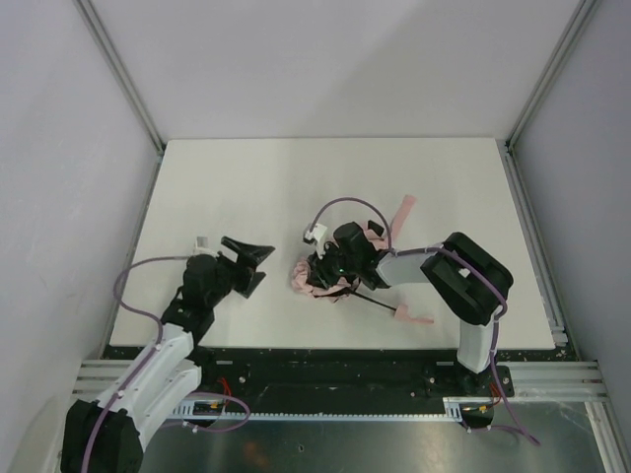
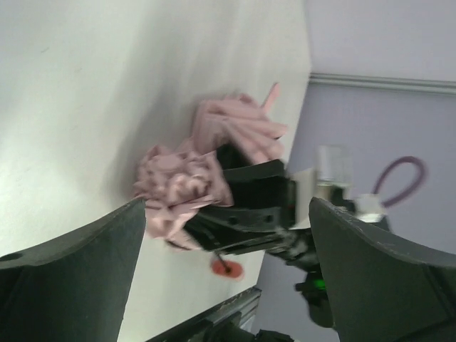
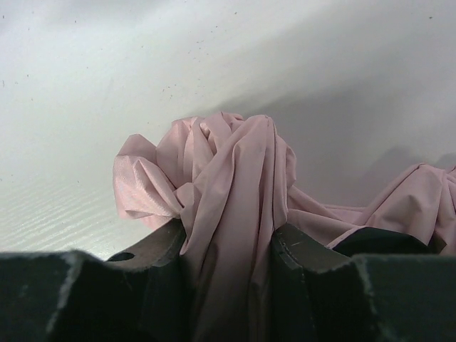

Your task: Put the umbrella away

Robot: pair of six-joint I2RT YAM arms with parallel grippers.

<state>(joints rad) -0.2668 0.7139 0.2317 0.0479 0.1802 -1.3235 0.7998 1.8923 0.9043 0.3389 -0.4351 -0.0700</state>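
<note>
On the white table, boxed in by pale grey walls and aluminium posts, the umbrella lies near the middle. Its pink fabric is bunched, and its black shaft runs right and nearer. The right gripper reaches in from the right, jaws partly closed and pinching a fold of that fabric. The left gripper sits just left of the bundle, apart from it, jaws spread wide and holding nothing.
</note>
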